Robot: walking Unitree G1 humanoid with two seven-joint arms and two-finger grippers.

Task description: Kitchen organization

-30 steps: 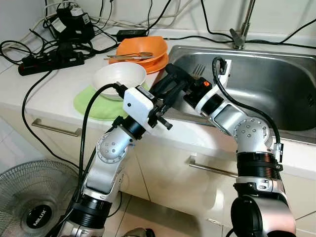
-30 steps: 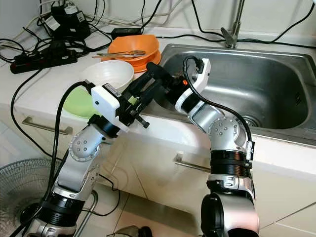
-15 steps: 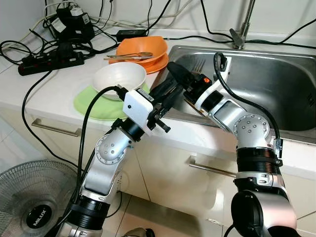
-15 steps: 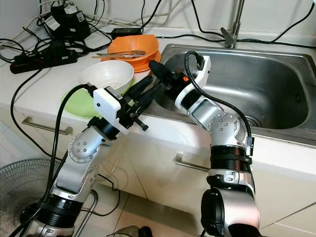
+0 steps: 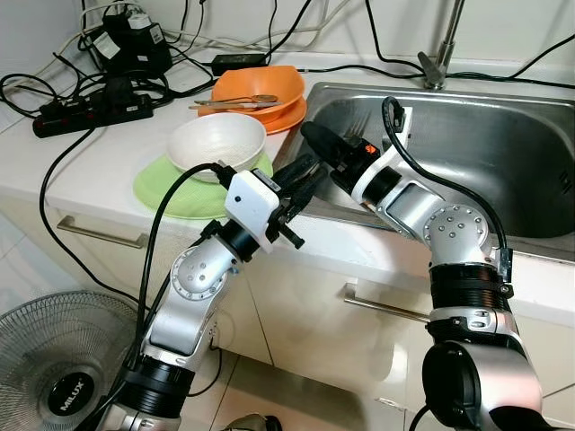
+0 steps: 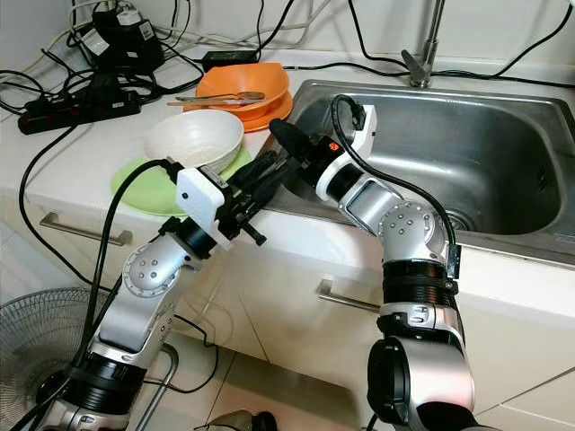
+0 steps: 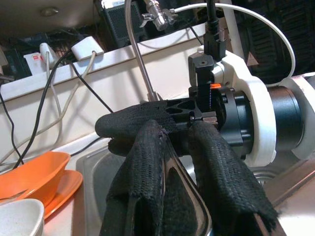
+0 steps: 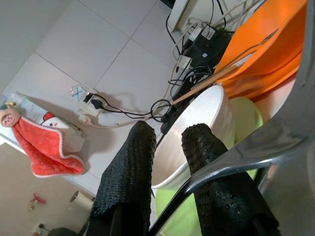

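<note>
Where the two arms meet over the front corner of the sink (image 5: 503, 94), the left eye view shows the left tool (image 5: 310, 171) and the right tool (image 5: 314, 135) tip to tip. Just beside them on the table (image 5: 90, 162) are the white bowl (image 5: 216, 139) on its green plate (image 5: 175, 193), with the orange bowl (image 5: 260, 85) behind. What passes between the tools is hidden in this view.

From the left wrist, the left tool (image 7: 170, 132) looks pinched narrow on a dark glossy strip, probably a metal utensil (image 7: 172, 196), with the right tool (image 7: 133, 120) lying across its tips, touching or nearly so.

From the right wrist, the right tool (image 8: 167, 135) stands narrowly parted, gripping nothing I can see. The metal utensil (image 8: 236, 157) curves across one of its fingers rather than sitting squarely between them. Beyond lie the white bowl (image 8: 202, 123) and orange bowl (image 8: 275, 44).

The risk, as I judge it, is a fumbled handover. If the left tool lets go before the right has the utensil seated between its fingers, the utensil could slide into the sink or off the table edge. The crowded wrists could also knock the white bowl.
</note>
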